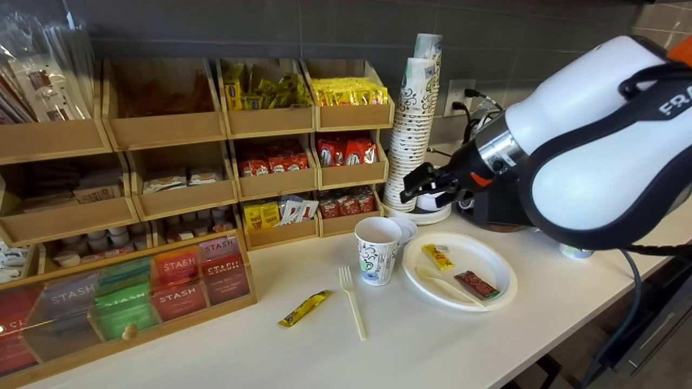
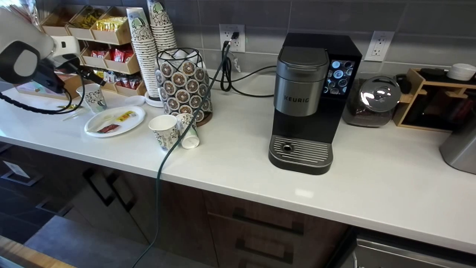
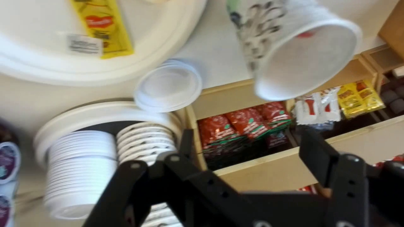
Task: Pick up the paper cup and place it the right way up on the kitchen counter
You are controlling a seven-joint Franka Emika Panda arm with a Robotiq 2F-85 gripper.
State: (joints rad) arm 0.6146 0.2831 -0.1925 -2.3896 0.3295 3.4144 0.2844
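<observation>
Three loose white paper cups with dark and green print show. One paper cup (image 2: 189, 131) lies on its side on the kitchen counter (image 2: 238, 152). An upright cup (image 2: 162, 133) stands touching or close beside it. Another upright cup (image 1: 373, 262) stands by the plate; it also shows in the wrist view (image 3: 268, 37). The print does not tell me surely which one is meant. My gripper (image 1: 430, 190) is open and empty, raised above the counter in front of the tall cup stacks. In the wrist view its fingers (image 3: 252, 148) are wide apart with nothing between them.
A plate (image 1: 505, 270) with packets lies beside the upright cup. Tall cup stacks (image 1: 405, 146), a wooden packet rack (image 1: 270, 129) and a pod holder (image 2: 184, 85) stand behind. A green cable (image 2: 160, 186) hangs across the two neighbouring cups. A coffee machine (image 2: 301, 89) stands further along.
</observation>
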